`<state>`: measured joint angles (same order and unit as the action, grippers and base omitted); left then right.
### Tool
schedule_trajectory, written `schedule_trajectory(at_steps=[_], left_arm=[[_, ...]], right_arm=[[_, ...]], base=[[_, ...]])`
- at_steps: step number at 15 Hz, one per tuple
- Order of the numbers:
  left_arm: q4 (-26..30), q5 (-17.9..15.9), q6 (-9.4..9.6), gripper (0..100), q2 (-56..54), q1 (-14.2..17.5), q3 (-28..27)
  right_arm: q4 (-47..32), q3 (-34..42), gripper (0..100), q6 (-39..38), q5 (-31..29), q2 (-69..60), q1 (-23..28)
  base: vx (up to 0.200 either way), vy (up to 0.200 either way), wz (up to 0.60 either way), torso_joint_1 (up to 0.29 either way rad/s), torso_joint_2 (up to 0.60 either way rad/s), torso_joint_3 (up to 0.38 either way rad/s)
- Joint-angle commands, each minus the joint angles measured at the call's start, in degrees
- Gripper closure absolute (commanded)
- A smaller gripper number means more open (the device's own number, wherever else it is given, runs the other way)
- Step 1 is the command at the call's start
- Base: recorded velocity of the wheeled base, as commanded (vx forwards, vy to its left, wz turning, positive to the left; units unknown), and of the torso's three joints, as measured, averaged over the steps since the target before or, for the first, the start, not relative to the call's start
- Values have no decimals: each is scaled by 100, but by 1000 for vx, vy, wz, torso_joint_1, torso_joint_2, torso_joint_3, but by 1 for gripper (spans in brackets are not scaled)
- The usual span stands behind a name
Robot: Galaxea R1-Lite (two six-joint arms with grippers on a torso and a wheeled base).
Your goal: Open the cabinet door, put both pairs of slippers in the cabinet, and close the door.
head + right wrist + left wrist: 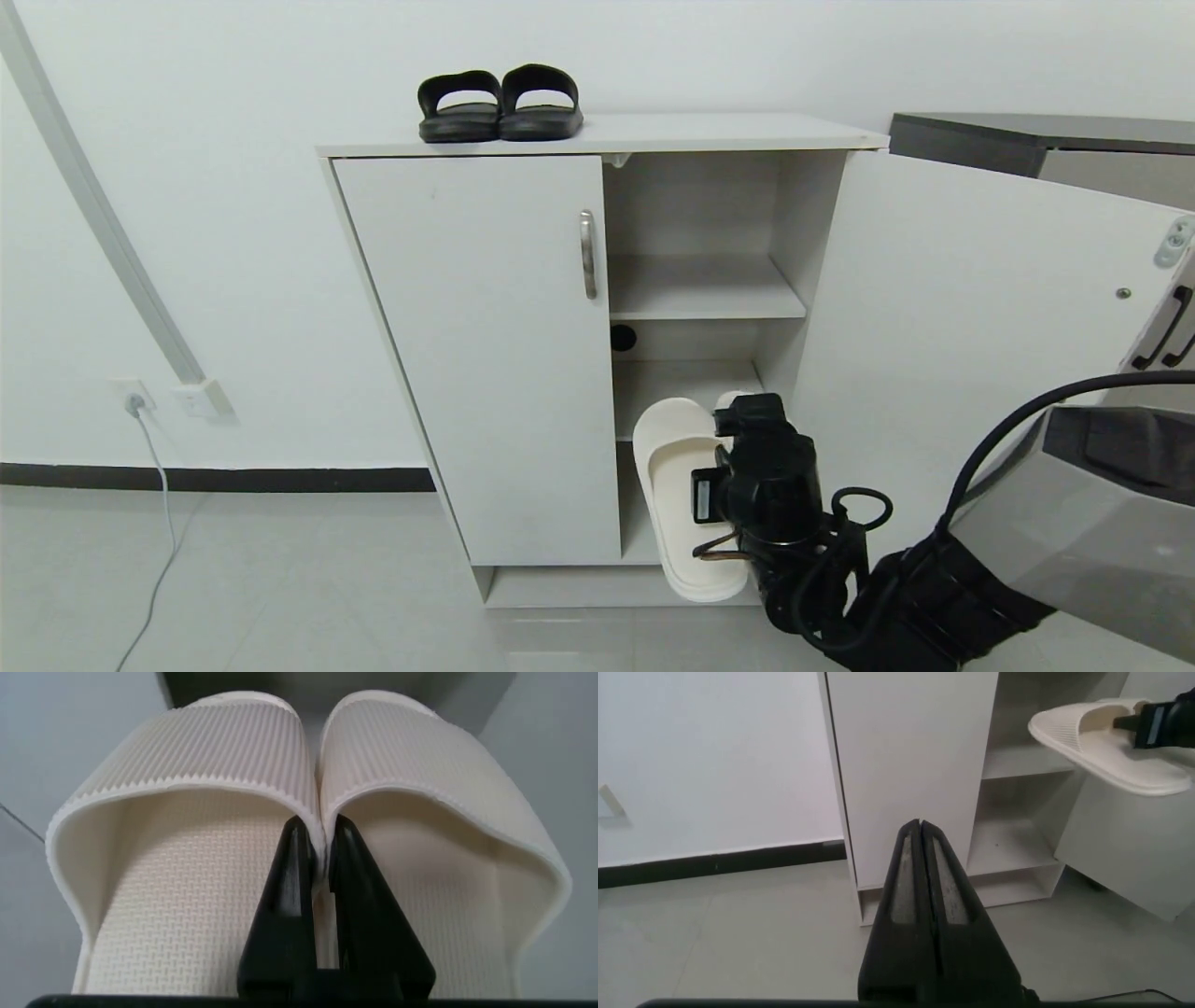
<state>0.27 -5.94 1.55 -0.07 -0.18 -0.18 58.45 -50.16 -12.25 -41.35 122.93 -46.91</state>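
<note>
A white cabinet stands against the wall, its right door swung wide open and its left door closed. On its top sits a black pair of slippers. My right gripper is shut on the white pair of slippers, pinching their two inner edges together. It holds them toes-up just in front of the open compartment, level with the lower shelf. From the left wrist, the white slippers appear beside the open side. My left gripper is shut with nothing in it, low above the floor.
The upper shelf is bare. A grey unit stands right of the cabinet, behind the open door. A wall socket with a cable is at the left. Bare tiled floor spreads in front and to the left.
</note>
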Motion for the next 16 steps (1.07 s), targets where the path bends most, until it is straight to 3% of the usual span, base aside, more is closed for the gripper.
schedule_trajectory(at_steps=[1,6,13,16], left_arm=[[0,-4,3,100,7,1,1],[0,-4,3,100,7,1,1],[0,5,3,100,7,1,1],[0,5,3,100,7,1,1]], right_arm=[[-291,-468,100,-234,-136,302,15],[-291,-450,100,-243,-180,478,42],[61,-521,100,-225,-154,829,-275],[105,-433,100,-207,-172,996,-161]], base=[[0,0,0,0,0,0],[0,-160,0,2,3,3],[0,0,0,0,0,0],[0,0,0,0,0,0]])
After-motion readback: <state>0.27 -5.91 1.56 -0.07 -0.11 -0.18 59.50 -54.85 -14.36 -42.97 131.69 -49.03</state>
